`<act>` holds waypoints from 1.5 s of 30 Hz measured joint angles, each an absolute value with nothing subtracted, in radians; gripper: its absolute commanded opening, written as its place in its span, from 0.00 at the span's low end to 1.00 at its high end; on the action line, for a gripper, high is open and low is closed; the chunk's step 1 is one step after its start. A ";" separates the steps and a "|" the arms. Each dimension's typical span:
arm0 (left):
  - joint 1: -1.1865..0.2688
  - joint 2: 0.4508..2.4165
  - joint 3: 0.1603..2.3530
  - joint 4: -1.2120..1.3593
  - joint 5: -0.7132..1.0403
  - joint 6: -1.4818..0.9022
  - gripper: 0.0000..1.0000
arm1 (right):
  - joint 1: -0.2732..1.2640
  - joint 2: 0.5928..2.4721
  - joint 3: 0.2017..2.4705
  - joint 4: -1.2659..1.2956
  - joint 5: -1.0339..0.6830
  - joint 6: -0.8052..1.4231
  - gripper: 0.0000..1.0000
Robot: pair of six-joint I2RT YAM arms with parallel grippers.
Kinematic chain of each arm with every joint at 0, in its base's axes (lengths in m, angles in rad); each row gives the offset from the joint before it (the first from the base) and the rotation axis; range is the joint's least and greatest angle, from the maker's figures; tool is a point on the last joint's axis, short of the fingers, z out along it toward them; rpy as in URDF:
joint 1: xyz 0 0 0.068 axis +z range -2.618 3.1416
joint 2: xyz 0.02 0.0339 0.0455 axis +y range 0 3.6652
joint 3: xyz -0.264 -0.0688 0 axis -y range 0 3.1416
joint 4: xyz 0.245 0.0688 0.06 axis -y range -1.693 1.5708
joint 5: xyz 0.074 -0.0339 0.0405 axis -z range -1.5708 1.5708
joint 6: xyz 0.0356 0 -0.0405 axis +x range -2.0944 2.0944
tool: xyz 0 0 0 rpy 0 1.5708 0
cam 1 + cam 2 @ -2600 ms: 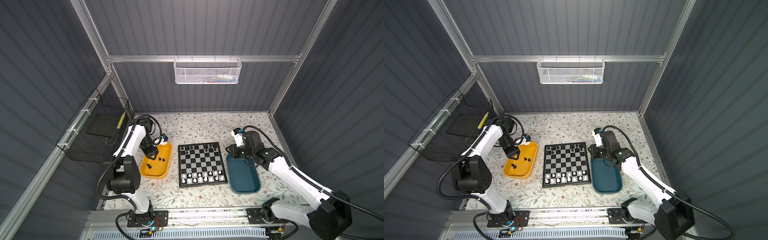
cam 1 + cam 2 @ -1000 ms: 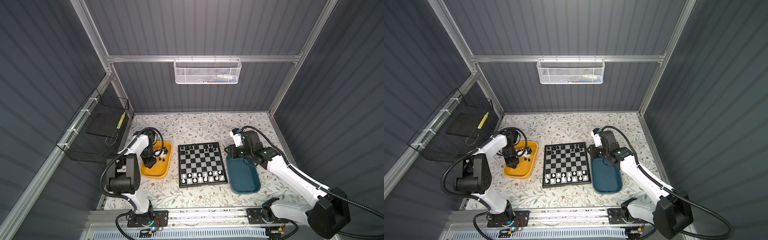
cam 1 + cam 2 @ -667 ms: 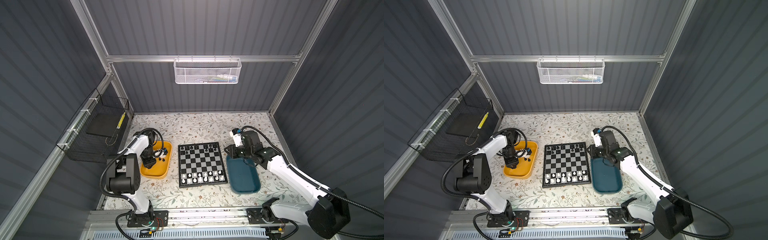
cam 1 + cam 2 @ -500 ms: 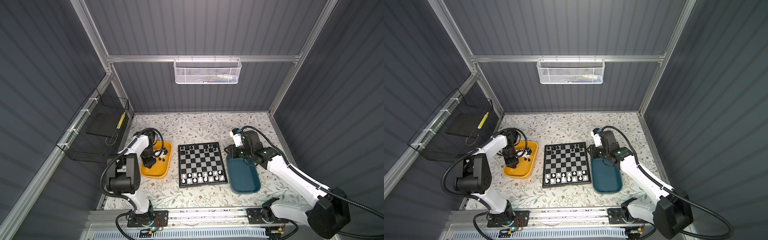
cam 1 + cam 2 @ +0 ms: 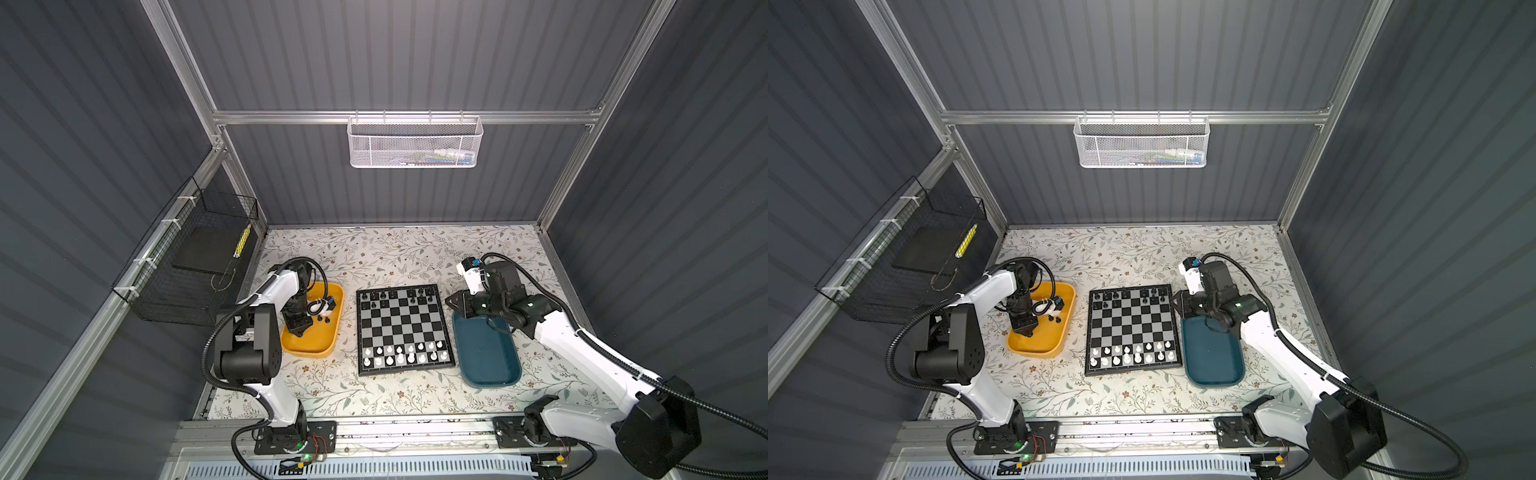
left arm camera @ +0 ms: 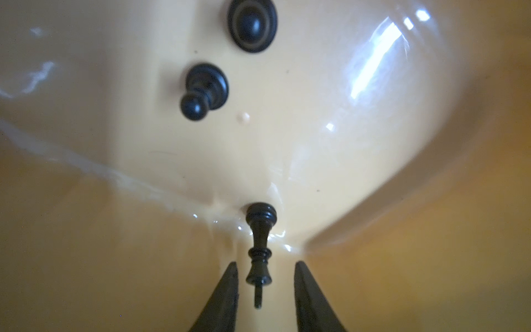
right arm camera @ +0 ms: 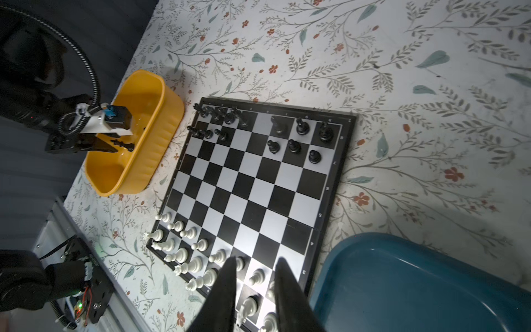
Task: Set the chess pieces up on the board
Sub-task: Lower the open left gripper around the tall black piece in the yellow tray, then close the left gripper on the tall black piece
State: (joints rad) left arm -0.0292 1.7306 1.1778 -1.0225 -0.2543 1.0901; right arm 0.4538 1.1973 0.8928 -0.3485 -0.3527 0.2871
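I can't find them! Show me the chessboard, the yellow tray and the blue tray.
chessboard (image 5: 401, 328): in a top view, a bare middle square.
yellow tray (image 5: 313, 340): in a top view, its bare floor.
blue tray (image 5: 486, 353): in a top view, its bare floor.

Tabletop (image 5: 386, 249): flat, covered in pale cloth printed with leafy sprigs and small red flowers, boxed in by dark ribbed walls at back and sides. Carries three things in a row across the middle, seen in both top views: a yellow tray (image 5: 309, 353) on the left with a strip of cloth between it and the board (image 5: 401, 328) at centre, and a teal tray (image 5: 486, 361) just beside the board's right edge. Leaves bare cloth behind and in front of that row.
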 measured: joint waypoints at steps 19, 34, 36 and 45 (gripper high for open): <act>-0.029 1.735 1.152 -0.997 -0.273 1.097 0.26 | 0.454 1.192 0.893 -0.343 -0.416 0.287 0.27; -0.029 1.735 1.150 -0.974 -0.286 1.098 0.30 | 0.454 1.192 0.892 -0.336 -0.416 0.288 0.27; -0.029 1.735 1.150 -0.974 -0.290 1.100 0.30 | 0.454 1.192 0.892 -0.336 -0.416 0.288 0.27; -0.029 1.734 1.150 -0.974 -0.305 1.109 0.27 | 0.454 1.192 0.884 -0.320 -0.420 0.290 0.27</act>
